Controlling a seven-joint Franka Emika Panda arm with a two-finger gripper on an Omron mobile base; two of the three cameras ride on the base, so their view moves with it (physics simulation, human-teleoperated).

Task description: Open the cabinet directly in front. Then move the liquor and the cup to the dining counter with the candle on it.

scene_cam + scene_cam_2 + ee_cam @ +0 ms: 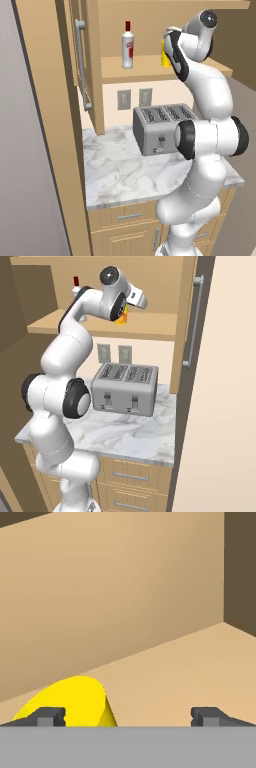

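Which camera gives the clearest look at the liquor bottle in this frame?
The left base view: the liquor stands in full on the shelf of the open cabinet, red cap and label plain to see. In the right base view the arm covers it, leaving just the red cap and a bit of white neck.

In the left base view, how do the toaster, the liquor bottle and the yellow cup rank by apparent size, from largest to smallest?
1. Toaster, clearly the largest.
2. Liquor bottle, tall and slim.
3. Yellow cup, smallest as seen, but the arm covers most of it, so its full size is uncertain.

The toaster also stands nearer the camera than the shelf items.
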